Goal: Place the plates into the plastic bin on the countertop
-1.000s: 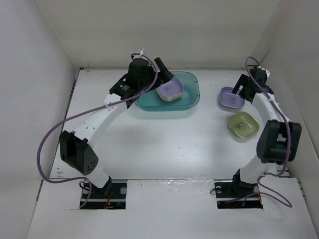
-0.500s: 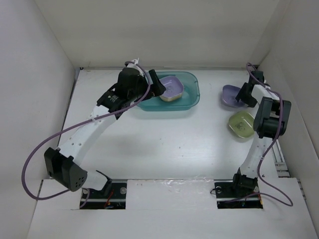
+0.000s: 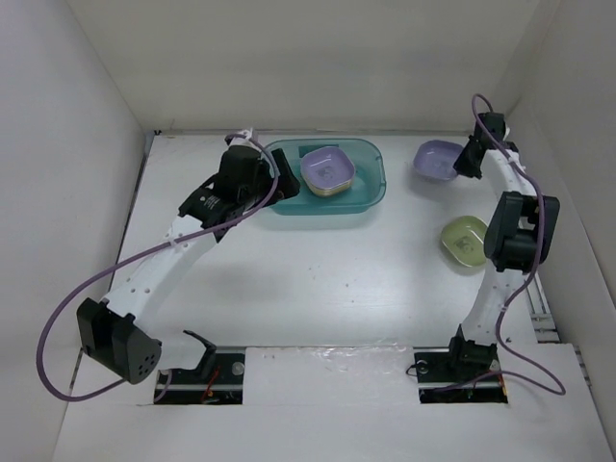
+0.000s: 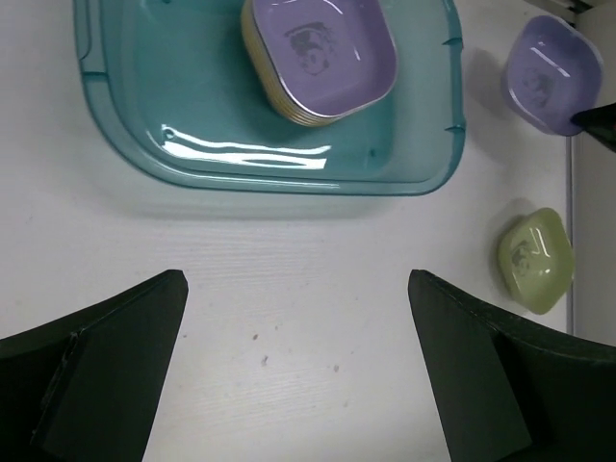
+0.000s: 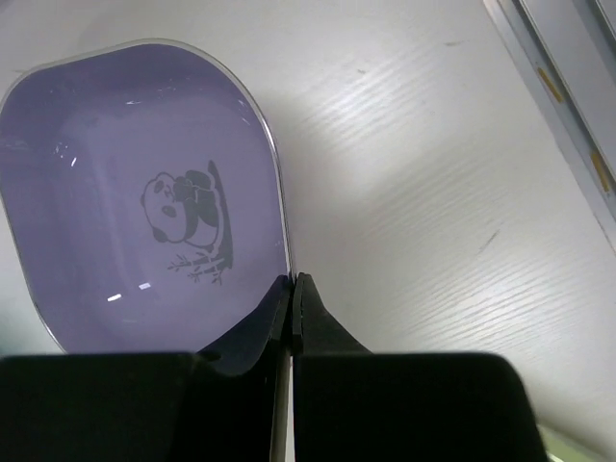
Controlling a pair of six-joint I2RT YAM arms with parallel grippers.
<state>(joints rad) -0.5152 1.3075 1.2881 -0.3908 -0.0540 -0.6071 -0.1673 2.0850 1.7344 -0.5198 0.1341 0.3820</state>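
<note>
On the matte white tabletop (image 3: 318,269), a translucent teal plastic bin (image 3: 366,188), upper centre, holds a stack of rounded-square plates (image 3: 327,171) topped in glossy lavender. The left hand (image 4: 296,289) hangs at its left edge, fingers wide apart. Upper right, the right hand (image 5: 292,298) pinches a lavender panda-print plate (image 3: 436,159) by its rim; a pale green plate (image 3: 464,240) lies below.

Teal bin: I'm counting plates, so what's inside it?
A stack of plates sits inside: lavender plate on top, yellowish rims beneath; their number and prints are covered.
</note>
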